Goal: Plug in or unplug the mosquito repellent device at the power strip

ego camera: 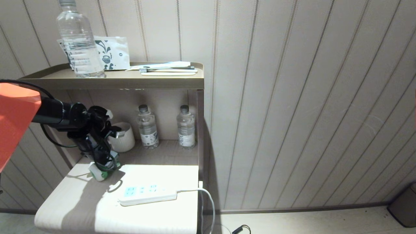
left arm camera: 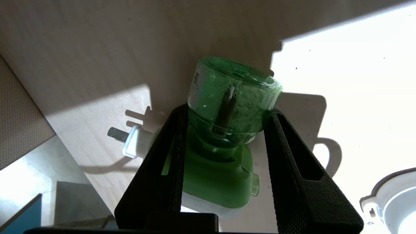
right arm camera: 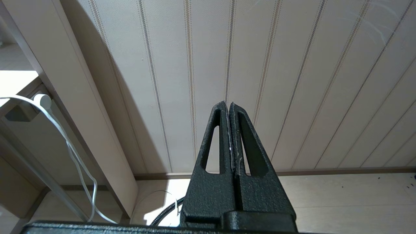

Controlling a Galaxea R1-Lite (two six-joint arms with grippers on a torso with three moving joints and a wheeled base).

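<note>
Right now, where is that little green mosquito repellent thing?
The mosquito repellent device lies on the lower shelf, left of the power strip, between the fingers of the left tool.

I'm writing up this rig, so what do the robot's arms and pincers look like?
Left arm: an orange shell, then a black tube and wrist with black cables looped beside it. Left pincer and right pincer: matte black, grainy tapered fingers with long slots. No markings show.

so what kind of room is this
Probably a hotel room: a small shelf unit against a panelled wall, stocked with sealed water bottles, a wrapped toothbrush and a white mug.
</note>
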